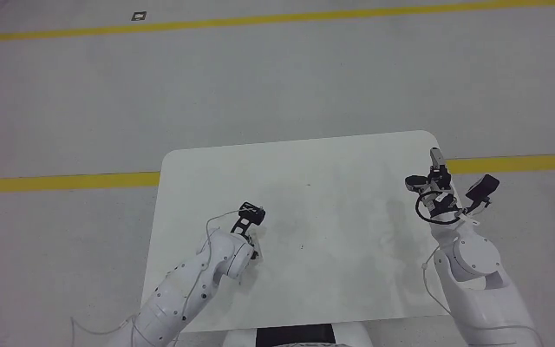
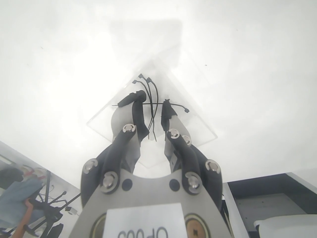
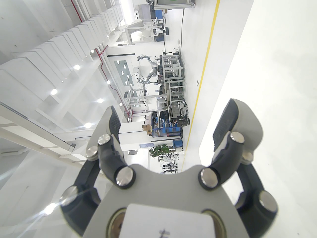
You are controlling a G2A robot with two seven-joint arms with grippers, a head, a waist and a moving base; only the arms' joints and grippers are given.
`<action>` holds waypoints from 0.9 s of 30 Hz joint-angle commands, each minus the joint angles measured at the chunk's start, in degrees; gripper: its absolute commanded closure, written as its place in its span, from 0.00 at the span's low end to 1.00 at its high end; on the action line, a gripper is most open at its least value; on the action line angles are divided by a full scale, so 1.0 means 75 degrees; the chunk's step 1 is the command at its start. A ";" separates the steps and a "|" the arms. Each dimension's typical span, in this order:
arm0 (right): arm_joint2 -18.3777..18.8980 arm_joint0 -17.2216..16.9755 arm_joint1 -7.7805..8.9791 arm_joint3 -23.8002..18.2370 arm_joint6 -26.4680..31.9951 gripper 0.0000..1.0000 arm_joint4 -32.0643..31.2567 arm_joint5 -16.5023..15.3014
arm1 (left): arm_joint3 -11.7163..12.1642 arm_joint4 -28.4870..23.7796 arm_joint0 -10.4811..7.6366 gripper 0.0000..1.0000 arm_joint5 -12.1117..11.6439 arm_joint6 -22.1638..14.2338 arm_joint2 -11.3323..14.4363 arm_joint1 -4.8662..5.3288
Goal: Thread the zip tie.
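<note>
Several black zip ties (image 2: 151, 90) lie in a bunch on a clear flat tray (image 2: 198, 130) on the white table (image 1: 329, 191). One more zip tie (image 2: 177, 105) lies crosswise, its strap running past both fingertips of my left gripper (image 2: 151, 102). That gripper is nearly closed just above the tray, with its tape-wrapped fingers (image 2: 135, 97) on either side of the bunch. It sits at the table's front left (image 1: 251, 213). My right gripper (image 1: 427, 171) is at the table's right edge, open and holding nothing (image 3: 172, 111), pointing out over the floor.
The table's far and right edges border a floor with yellow lines (image 1: 260, 19). The table's middle is bare. A grey open cabinet (image 2: 262, 199) stands at the table's front edge, between the two arms.
</note>
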 commanded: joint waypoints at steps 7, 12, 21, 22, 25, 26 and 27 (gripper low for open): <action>0.0000 0.0000 0.0000 0.0000 0.0000 0.00 0.0000 0.0000 | -0.0252 0.0054 0.0105 1.00 0.0028 0.0035 -0.0092 0.0019; 0.0000 0.0000 0.0000 0.0000 0.0000 0.00 0.0000 0.0000 | -0.0829 0.0230 0.0381 1.00 0.0054 -0.0092 -0.0344 0.0105; 0.0000 0.0000 0.0000 0.0000 0.0000 0.00 0.0000 0.0000 | -0.1649 0.0315 0.0957 1.00 -0.0097 -0.0255 -0.0917 0.0265; 0.0000 0.0000 0.0000 0.0000 0.0000 0.00 0.0000 0.0000 | -0.1664 0.0297 0.0993 1.00 -0.0124 -0.0240 -0.0963 0.0275; 0.0000 0.0000 0.0000 0.0000 0.0000 0.00 0.0000 0.0000 | -0.1639 0.0243 0.1062 1.00 -0.0184 -0.0165 -0.1044 0.0290; 0.0000 0.0000 0.0000 0.0000 0.0000 0.00 0.0000 0.0000 | -0.1612 0.0227 0.1066 1.00 -0.0195 -0.0134 -0.1047 0.0289; 0.0000 0.0000 0.0000 0.0000 0.0000 0.00 0.0000 0.0000 | -0.1547 0.0217 0.1060 1.00 -0.0201 -0.0095 -0.1030 0.0284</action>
